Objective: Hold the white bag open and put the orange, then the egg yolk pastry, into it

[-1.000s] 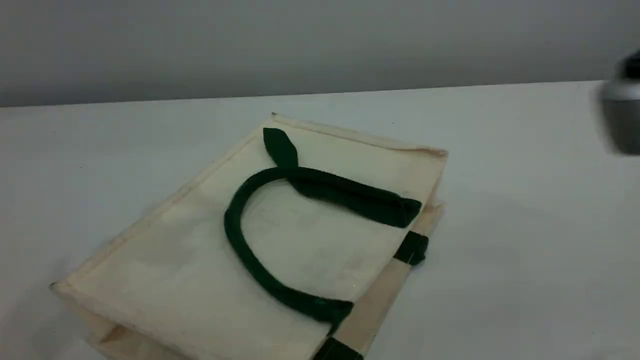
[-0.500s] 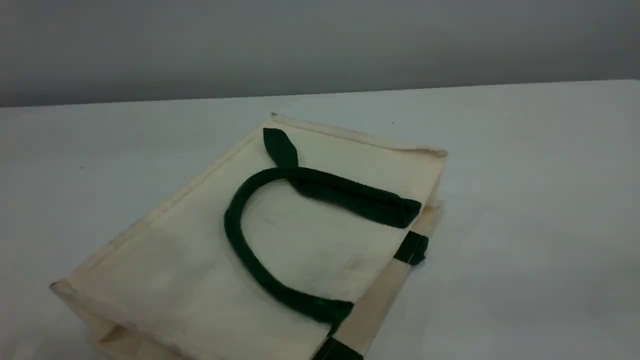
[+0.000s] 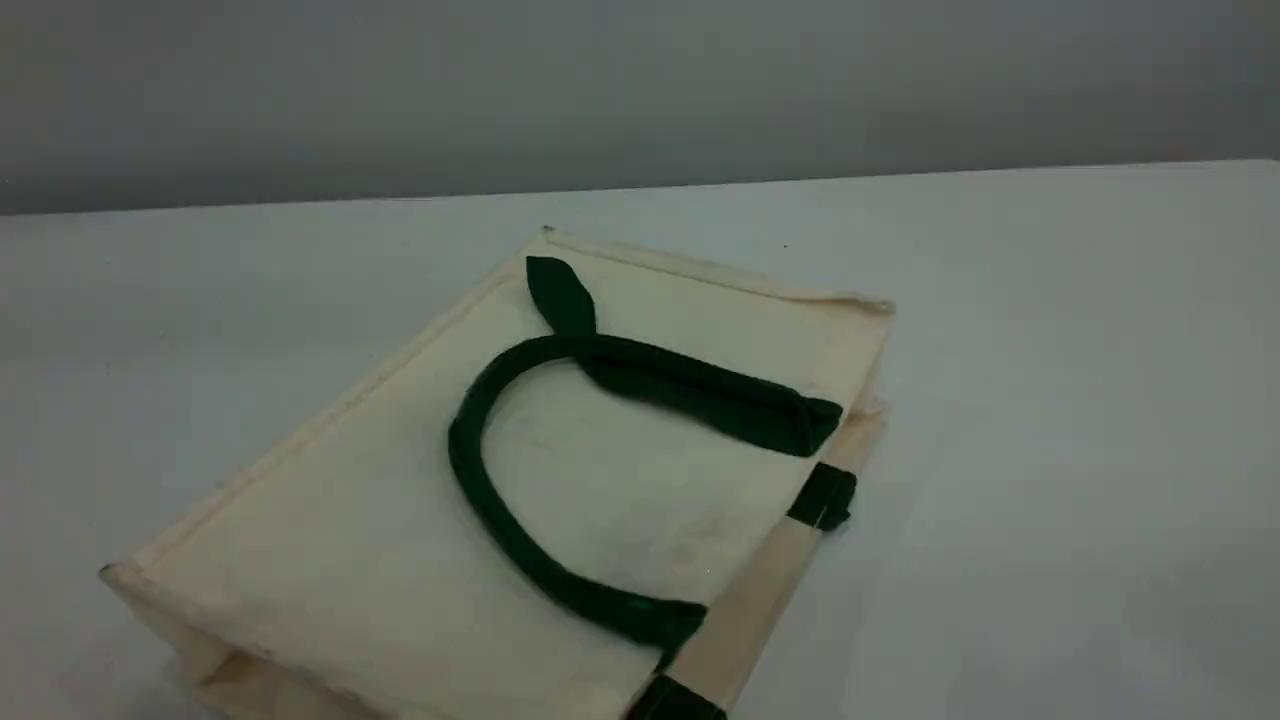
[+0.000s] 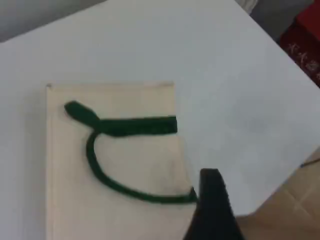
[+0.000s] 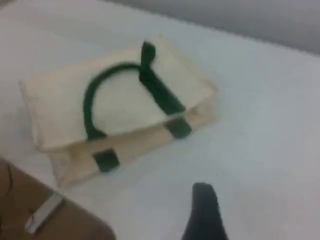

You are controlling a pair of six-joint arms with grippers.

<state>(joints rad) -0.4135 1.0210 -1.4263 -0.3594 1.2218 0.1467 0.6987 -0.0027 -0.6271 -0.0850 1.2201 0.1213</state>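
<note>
The white bag [image 3: 340, 520] lies flat on the table, with its upper dark green handle [image 3: 478, 490] folded in a loop across the canvas. Its mouth faces the scene's lower right, and a second green patch [image 3: 825, 497] shows there. The bag also appears in the left wrist view [image 4: 60, 190] and the right wrist view [image 5: 55, 95]. Neither arm shows in the scene view. The left fingertip [image 4: 212, 200] hovers above the bag's mouth-side corner. The right fingertip [image 5: 202, 212] hangs over bare table, apart from the bag. Nothing is held by either. The orange and the egg yolk pastry are out of view.
The white table [image 3: 1050, 400] ends at a grey wall behind. The left wrist view shows the table's edge with tan floor [image 4: 295, 205] and a red thing [image 4: 305, 45] beyond it. In the right wrist view, brown floor [image 5: 30, 215] lies past the edge near the bag.
A blurred silver-grey arm part at the scene's right edge one second ago has left the view. The bag has not moved.
</note>
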